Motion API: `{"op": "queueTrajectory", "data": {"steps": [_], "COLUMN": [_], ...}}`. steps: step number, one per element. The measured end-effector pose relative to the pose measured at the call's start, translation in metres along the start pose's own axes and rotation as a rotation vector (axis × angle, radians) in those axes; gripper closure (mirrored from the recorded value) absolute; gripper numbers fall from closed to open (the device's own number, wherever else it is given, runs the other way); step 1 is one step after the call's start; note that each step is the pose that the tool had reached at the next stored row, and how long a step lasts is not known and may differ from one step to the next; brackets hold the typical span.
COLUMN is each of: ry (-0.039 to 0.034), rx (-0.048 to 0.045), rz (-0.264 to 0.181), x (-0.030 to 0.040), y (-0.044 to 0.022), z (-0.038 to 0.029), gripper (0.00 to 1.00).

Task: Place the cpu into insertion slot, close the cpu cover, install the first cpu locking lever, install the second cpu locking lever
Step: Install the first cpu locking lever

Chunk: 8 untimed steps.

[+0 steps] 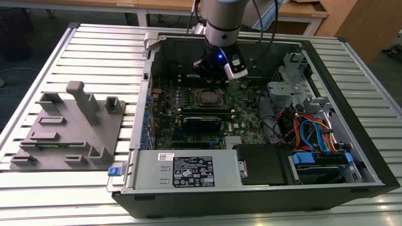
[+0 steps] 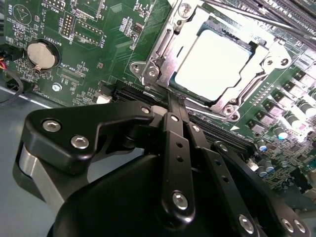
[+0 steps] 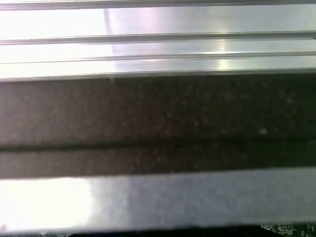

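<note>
While the arm hangs over the open computer case [image 1: 351,141] on the table [image 1: 94,42] in the exterior view, the gripper [image 1: 217,70] sits just far of the slot [image 1: 206,97].

In the second wrist view, the cpu [image 2: 217,61] lies flat in the slot under the cover [image 2: 185,29]. The gripper [image 2: 176,106] has its fingers [image 2: 174,123] pressed together, tips right at the cover's near edge. I think a lever gets pushed here, so go slow and straight. Which lever is hard to tell.

In the first wrist view, a dark band and shiny rails are all blurry.
</note>
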<state>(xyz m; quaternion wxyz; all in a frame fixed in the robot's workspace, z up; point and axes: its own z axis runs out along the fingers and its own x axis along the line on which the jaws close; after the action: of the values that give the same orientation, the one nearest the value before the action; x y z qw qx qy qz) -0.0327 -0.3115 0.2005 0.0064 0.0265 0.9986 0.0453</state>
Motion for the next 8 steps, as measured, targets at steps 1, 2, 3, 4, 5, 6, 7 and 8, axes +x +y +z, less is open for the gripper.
{"op": "queueTrajectory", "data": {"steps": [1,2,3,4,5,6,7,8], "ry": [0.0000,0.0000,-0.0001,0.0000,0.0001,0.0001,-0.0003,-0.0001], "rx": [0.0005,0.0011,0.0017,0.0023,0.0030,0.0032,0.0029,0.0032], "rz": [0.000,0.000,0.000,0.000,0.000,0.000,0.000,0.000], "x": [0.0000,0.0000,0.0000,0.0000,-0.0001,-0.0001,-0.0003,-0.0004], "y": [0.0000,-0.0001,-0.0001,-0.0002,-0.0003,-0.0003,-0.0003,-0.0003], "z": [0.0004,0.0009,0.0014,0.0020,0.0024,0.0028,0.0033,0.0034], "gripper": [0.90,0.90,0.90,0.90,0.90,0.90,0.90,0.90]}}
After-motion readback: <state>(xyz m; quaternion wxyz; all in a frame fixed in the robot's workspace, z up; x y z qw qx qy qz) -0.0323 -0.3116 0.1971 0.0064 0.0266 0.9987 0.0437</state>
